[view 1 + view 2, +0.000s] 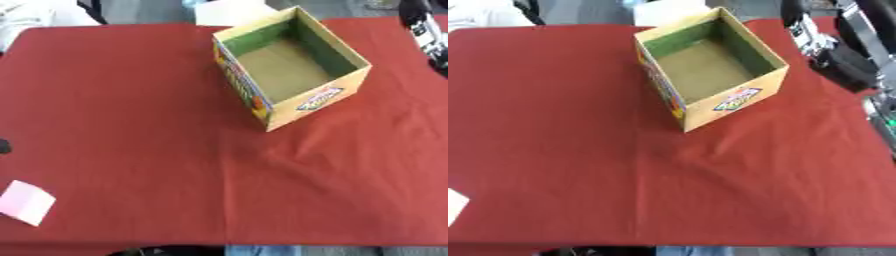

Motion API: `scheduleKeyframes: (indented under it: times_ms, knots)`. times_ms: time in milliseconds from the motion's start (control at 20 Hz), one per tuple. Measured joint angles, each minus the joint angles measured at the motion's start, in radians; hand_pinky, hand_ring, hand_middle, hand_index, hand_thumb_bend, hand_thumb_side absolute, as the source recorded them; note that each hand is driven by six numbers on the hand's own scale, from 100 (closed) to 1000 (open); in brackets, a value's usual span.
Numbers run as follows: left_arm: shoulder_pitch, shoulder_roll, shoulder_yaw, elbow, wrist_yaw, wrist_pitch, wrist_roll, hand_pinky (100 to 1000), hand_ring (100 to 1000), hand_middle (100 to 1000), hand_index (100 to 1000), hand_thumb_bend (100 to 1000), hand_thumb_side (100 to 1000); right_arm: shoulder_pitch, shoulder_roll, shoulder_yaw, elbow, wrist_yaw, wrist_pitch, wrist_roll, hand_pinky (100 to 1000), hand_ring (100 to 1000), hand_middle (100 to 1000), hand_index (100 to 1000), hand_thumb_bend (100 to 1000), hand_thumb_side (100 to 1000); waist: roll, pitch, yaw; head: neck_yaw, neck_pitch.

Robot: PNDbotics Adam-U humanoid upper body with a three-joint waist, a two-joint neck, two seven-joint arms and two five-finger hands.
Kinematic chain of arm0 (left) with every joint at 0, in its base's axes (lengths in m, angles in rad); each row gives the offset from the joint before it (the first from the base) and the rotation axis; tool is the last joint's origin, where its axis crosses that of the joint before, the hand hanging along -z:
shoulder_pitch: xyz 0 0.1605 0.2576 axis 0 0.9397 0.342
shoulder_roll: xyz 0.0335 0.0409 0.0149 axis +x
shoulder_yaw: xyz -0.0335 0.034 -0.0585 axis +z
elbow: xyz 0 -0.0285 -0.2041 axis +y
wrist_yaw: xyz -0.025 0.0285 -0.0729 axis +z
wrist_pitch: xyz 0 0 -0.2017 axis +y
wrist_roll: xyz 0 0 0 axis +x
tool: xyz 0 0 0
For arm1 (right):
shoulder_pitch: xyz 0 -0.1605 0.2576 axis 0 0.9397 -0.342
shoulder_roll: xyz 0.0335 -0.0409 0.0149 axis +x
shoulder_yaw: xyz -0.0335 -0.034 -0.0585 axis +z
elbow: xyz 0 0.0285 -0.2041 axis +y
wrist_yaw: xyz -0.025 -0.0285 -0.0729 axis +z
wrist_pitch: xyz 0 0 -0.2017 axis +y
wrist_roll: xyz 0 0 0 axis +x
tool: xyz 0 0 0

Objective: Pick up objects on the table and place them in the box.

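An open yellow cardboard box (315, 100) with green inner walls stands on the red tablecloth, right of centre at the back; only its brown floor shows inside. A small pale pink, block-shaped object (26, 202) lies near the front left corner, cut off at the left edge of the right eye view. My right arm comes in from the upper right, and its black hand (846, 64) hangs to the right of the box, apart from it. At the left edge a small dark piece of my left hand (3, 146) shows, well above the pink object.
The red cloth (157, 125) covers the whole table, with light creases in front of the box. A white sheet (229, 11) lies just beyond the table's far edge behind the box. The table's front edge runs along the bottom of the view.
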Motion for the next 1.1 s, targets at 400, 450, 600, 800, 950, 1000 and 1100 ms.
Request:
scheduleKeyframes:
  times_ms: [400,450,600,800,950,1000,1100]
  knots:
    - [-0.014,0.042,-0.017,0.012,-0.048,-0.004,-0.033,930,908,906,952,550,194,0.004,-0.003,0.000,0.000,0.004,0.005,-0.002,846,768,741,820,100,994,0.005,-0.006,0.002,-0.008,0.000]
    - [-0.017,0.043,-0.019,0.012,-0.056,-0.007,-0.029,927,905,904,952,530,180,0.004,-0.003,0.000,0.000,0.005,0.005,-0.002,846,767,741,820,100,994,0.004,-0.006,0.002,-0.008,0.000]
    - [-0.018,0.044,-0.034,0.012,-0.066,-0.023,-0.011,924,905,910,951,447,102,0.004,-0.003,0.000,0.000,0.006,0.005,-0.003,846,767,740,820,100,995,0.003,-0.006,-0.004,-0.007,0.000]
    - [-0.020,0.044,-0.060,0.026,-0.060,-0.041,0.003,926,907,919,957,411,100,0.003,-0.003,0.001,0.000,0.007,0.005,-0.003,846,767,741,820,100,994,0.000,-0.005,-0.009,-0.002,0.000]
    - [-0.030,0.045,-0.080,0.049,-0.050,-0.049,-0.002,930,912,926,964,414,100,0.000,-0.003,0.003,0.000,0.009,0.005,-0.003,846,767,740,820,100,995,-0.002,-0.005,-0.012,-0.001,0.000]
    - [-0.034,0.045,-0.086,0.057,-0.049,-0.051,-0.005,932,915,928,966,414,100,-0.001,-0.003,0.004,0.000,0.010,0.005,-0.003,846,767,740,820,100,995,-0.002,-0.004,-0.013,0.000,0.000]
    - [-0.043,0.045,-0.096,0.074,-0.048,-0.053,-0.008,933,916,930,968,414,100,-0.001,-0.003,0.006,0.000,0.010,0.005,-0.003,846,767,740,820,100,995,-0.004,-0.003,-0.017,0.003,0.000]
